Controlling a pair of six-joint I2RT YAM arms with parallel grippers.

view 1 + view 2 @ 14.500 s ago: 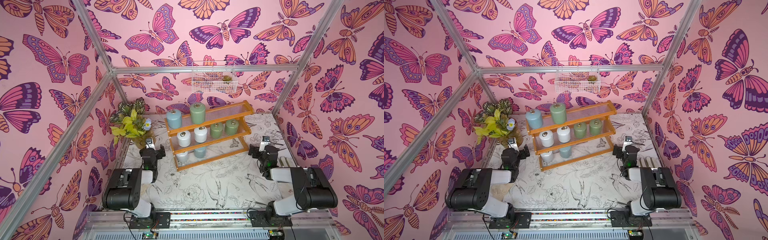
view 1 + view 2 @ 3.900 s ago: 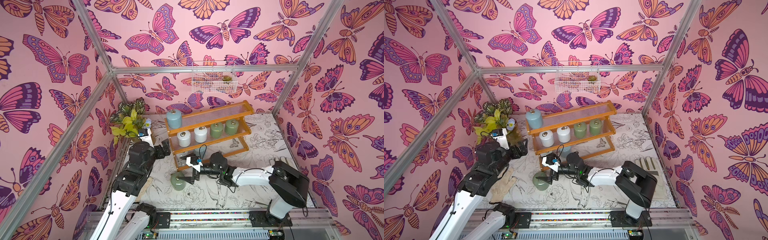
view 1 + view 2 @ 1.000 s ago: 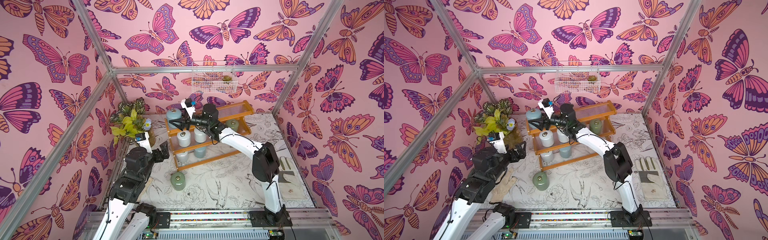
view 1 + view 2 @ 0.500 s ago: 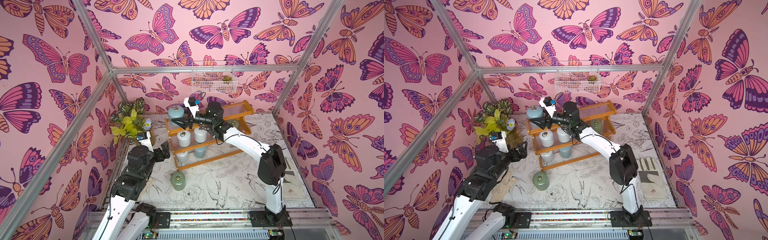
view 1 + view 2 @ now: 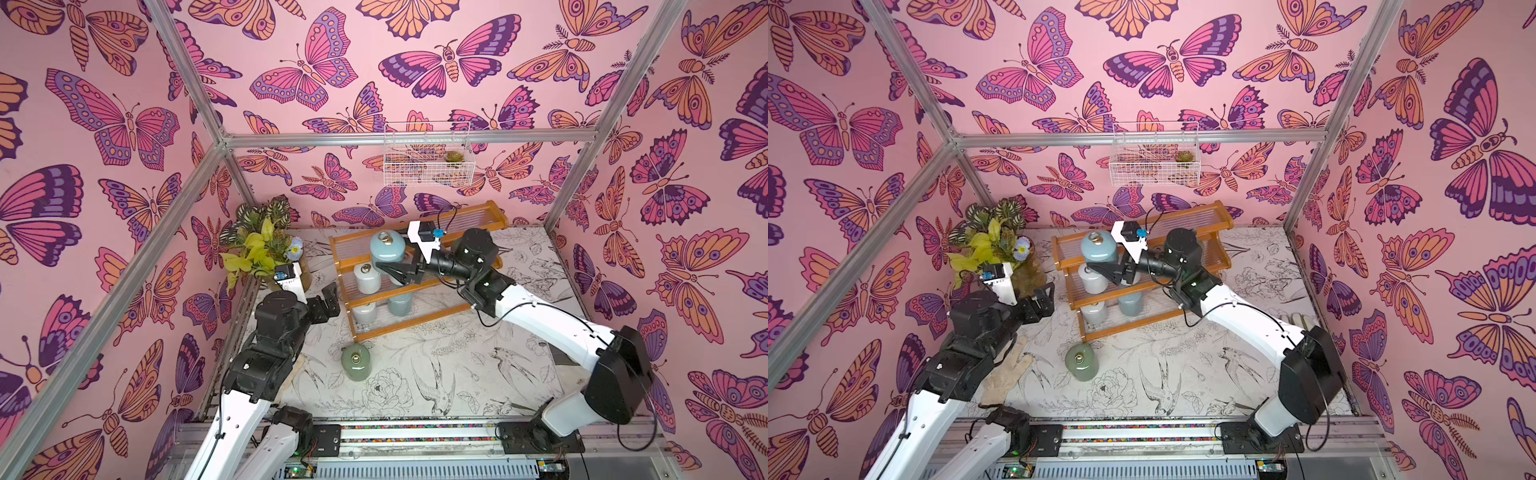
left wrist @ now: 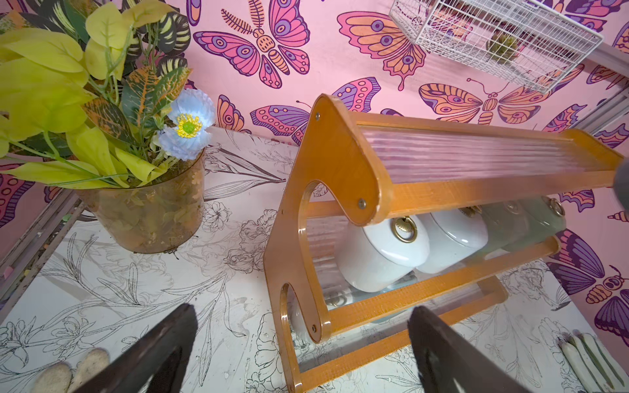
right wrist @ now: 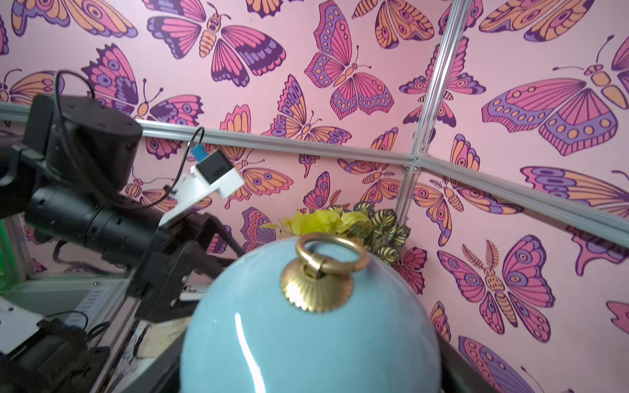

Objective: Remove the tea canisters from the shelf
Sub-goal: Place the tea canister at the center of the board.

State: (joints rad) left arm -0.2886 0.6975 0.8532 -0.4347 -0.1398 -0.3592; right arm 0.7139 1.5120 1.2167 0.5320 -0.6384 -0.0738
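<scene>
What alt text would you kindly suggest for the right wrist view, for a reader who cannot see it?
A glossy light blue tea canister with a brass ring pull fills the foreground, clamped in the right gripper. Behind it are the black left arm, yellow-green leaves and pink butterfly wallpaper.

On the tabletop (image 5: 478, 374) the shelf (image 5: 411, 325) stands at the back, below the wire basket (image 5: 428, 160) on the rear wall, with the vase of leaves (image 6: 146, 211) to its left, one canister (image 5: 356, 361) on the tabletop before its left end, and another canister (image 5: 386, 249) held over that end in the jaws of the right gripper (image 5: 392, 271).
</scene>
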